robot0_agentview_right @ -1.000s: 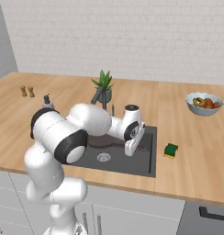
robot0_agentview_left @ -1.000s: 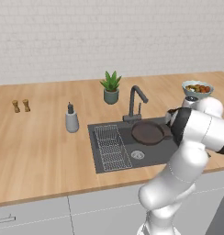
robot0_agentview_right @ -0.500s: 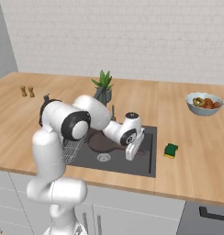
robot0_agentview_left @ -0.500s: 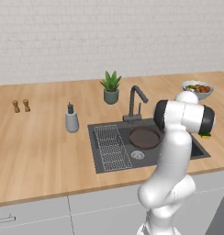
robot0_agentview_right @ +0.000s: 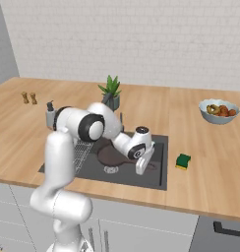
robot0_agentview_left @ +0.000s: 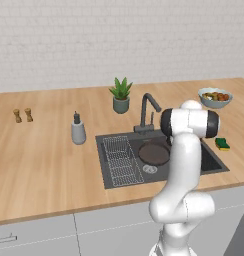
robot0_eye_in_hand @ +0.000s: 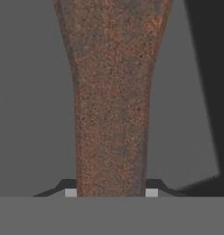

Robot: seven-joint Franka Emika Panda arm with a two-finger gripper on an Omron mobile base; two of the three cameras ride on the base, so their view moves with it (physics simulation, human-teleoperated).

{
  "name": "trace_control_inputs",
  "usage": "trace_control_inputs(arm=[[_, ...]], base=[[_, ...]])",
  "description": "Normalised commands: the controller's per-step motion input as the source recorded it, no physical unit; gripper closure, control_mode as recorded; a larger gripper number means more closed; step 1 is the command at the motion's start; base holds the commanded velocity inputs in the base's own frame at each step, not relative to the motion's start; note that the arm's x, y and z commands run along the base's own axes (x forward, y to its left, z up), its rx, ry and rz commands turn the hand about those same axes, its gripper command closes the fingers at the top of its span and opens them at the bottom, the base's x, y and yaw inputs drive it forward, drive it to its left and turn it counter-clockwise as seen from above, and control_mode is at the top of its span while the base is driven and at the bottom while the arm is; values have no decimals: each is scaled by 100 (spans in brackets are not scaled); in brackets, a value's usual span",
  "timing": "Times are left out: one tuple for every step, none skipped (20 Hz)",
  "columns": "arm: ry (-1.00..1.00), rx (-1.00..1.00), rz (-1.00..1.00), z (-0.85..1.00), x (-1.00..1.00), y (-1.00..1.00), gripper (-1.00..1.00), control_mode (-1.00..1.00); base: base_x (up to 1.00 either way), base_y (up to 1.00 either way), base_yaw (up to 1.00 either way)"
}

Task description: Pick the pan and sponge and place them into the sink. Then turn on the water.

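Observation:
The dark round pan [robot0_agentview_left: 154, 154] lies low in the dark grey sink [robot0_agentview_left: 107, 142], right of the wire rack [robot0_agentview_left: 121, 160]. My gripper [robot0_agentview_right: 142, 167] points down into the basin at the pan's [robot0_agentview_right: 108, 155] right side. Seen from the hand, the rusty brown pan handle [robot0_eye_in_hand: 111, 114] runs straight up from between my fingertips, and the gripper [robot0_eye_in_hand: 111, 193] is shut on it. The yellow-green sponge [robot0_agentview_left: 223, 144] lies on the counter right of the sink [robot0_agentview_right: 161, 183], a little apart from its rim; it is also in the right base view as the sponge [robot0_agentview_right: 183, 160]. The dark faucet [robot0_agentview_left: 147, 113] runs dry.
A grey soap bottle [robot0_agentview_left: 78, 131] stands left of the sink. A potted plant [robot0_agentview_left: 121, 95] is behind the faucet. A bowl of fruit [robot0_agentview_left: 214, 96] sits at the back right, and two small shakers [robot0_agentview_left: 22, 115] at the far left.
The hand has sunk lower into the basin toward its front with the pan handle still held. The arm's elbow has swung across above the sink.

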Motion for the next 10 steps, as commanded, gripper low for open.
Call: trace_control_inputs(arm=[[0,0,0,-41,41,0,100,-100],[0,0,0,-41,43,0,100,-100],[0,0,0,-41,44,0,100,-100],[0,0,0,-41,44,0,100,-100],[0,0,0,-41,44,0,100,-100],[0,0,0,-44,44,0,100,-100],[0,0,0,-46,39,0,100,-100],[0,0,0,-49,36,0,100,-100],[0,0,0,-49,36,0,100,-100],[0,0,0,-51,34,0,100,-100]], base=[[0,0,0],[0,0,0],[0,0,0],[0,0,0],[0,0,0],[0,0,0],[0,0,0],[0,0,0],[0,0,0],[0,0,0]])
